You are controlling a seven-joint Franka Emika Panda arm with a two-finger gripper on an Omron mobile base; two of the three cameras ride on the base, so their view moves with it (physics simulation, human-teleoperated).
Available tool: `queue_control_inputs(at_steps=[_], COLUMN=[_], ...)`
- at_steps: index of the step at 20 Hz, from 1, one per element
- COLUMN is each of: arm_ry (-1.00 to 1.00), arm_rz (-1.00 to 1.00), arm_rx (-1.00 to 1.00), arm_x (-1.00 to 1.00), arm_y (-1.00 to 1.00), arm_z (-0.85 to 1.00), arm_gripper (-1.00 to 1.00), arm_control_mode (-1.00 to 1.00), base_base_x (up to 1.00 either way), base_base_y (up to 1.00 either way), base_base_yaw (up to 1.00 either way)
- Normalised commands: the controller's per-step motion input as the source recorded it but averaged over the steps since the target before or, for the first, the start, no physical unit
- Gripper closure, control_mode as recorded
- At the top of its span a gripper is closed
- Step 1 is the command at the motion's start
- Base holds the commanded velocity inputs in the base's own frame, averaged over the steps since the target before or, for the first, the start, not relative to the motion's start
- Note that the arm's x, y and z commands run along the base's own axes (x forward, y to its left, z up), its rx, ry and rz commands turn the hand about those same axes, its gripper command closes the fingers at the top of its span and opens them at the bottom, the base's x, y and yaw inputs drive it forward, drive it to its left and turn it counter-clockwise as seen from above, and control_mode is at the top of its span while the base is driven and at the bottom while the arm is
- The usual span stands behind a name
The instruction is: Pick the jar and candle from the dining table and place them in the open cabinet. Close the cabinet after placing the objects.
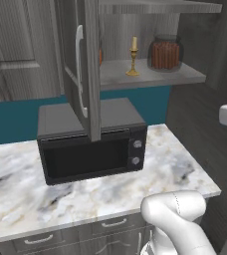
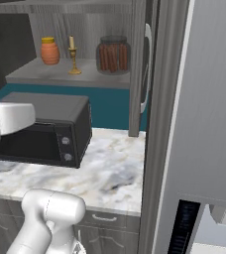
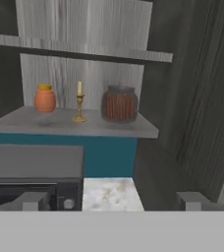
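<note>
On the grey inner shelf [image 3: 99,129] of the open cabinet [image 1: 88,74] stand the jar [image 3: 119,104] of reddish-brown sticks and, to its left, the candle [image 3: 79,103] in its brass holder. Both also show on the shelf from the base cameras: jar [image 1: 165,52] [image 2: 113,55], candle [image 1: 133,57] [image 2: 73,55]. The cabinet door [image 2: 139,64] hangs wide open, its silver bar handle facing out. My gripper [image 3: 115,202] is open and empty, back from the shelf, looking at it. The dining table is out of view.
A small orange bottle [image 3: 44,98] stands left of the candle. A black microwave [image 1: 90,144] sits under the shelf on the marble counter [image 1: 175,169]. A tall grey panel [image 2: 209,99] rises at the right, close to the open door.
</note>
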Motion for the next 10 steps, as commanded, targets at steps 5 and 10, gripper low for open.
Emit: queue_control_inputs(at_steps=[5,10], arm_ry=[-0.12,-0.20], arm_rz=[0.00,0.00], arm_rx=[0.00,0.00], arm_x=[-0.11,-0.24], arm_y=[-0.13,-0.13], arm_z=[-0.12,-0.11], arm_gripper=[-1.00,-1.00], arm_control_mode=[-1.00,-1.00], base_base_x=[0.00,0.00], base_base_y=[0.00,0.00], base_base_yaw=[0.00,0.00])
